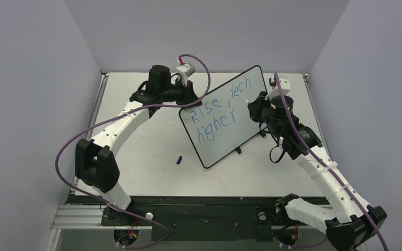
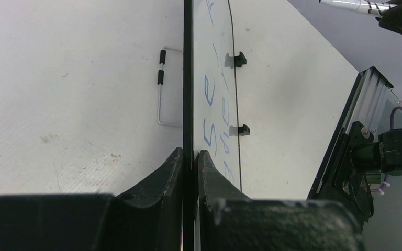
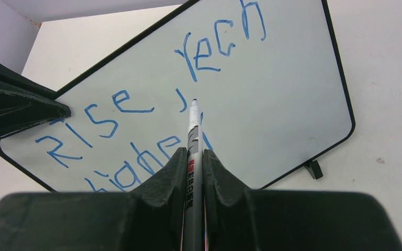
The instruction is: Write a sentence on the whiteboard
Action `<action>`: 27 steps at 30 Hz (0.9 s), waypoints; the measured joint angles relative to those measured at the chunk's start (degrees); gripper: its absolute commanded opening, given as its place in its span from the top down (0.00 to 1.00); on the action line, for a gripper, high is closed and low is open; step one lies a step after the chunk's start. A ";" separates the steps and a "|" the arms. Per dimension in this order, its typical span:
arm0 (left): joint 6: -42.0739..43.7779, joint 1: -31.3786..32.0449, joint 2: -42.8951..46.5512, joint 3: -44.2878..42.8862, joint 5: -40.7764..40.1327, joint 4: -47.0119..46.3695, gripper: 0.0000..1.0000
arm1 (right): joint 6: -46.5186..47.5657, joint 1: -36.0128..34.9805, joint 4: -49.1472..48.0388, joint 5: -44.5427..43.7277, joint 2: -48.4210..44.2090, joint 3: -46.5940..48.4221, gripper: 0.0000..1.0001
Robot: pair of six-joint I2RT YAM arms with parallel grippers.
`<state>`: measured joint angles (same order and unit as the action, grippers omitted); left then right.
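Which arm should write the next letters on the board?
Right. The right jaws pinch the marker, its tip aimed at the board near the blue words. The left jaws are clamped on the board's edge, holding it, so they probably should not let go.

There is one whiteboard (image 1: 225,117) and one tabletop (image 1: 146,157), with two robot arms, a left arm (image 1: 123,123) and a right arm (image 1: 322,167), each ending in two fingers (image 2: 162,178). The board carries one sentence (image 1: 214,116) of three blue handwritten words and one comma, set in two lines, and it shows two small black feet (image 2: 241,59) and one wire stand (image 2: 160,77). There is also one marker (image 3: 193,141) and one small blue object (image 1: 179,159).
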<state>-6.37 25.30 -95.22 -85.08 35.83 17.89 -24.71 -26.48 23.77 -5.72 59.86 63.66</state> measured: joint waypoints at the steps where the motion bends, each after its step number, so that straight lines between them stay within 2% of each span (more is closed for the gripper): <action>1: -0.15 0.02 0.22 0.37 -0.13 -0.22 1.00 | -0.02 0.09 -0.02 0.02 -0.15 -0.28 1.00; 11: -2.97 0.50 3.04 5.09 -2.29 -3.76 1.00 | -0.15 1.55 0.00 0.24 -3.02 -2.93 1.00; 27: -7.98 2.47 2.25 5.33 -6.10 -6.27 1.00 | -0.15 4.24 -0.07 2.14 -4.37 -4.79 1.00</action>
<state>-14.35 27.77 -92.97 -79.75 29.74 11.62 -24.86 -22.24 23.70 -3.57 55.48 58.87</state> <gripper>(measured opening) 0.077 0.096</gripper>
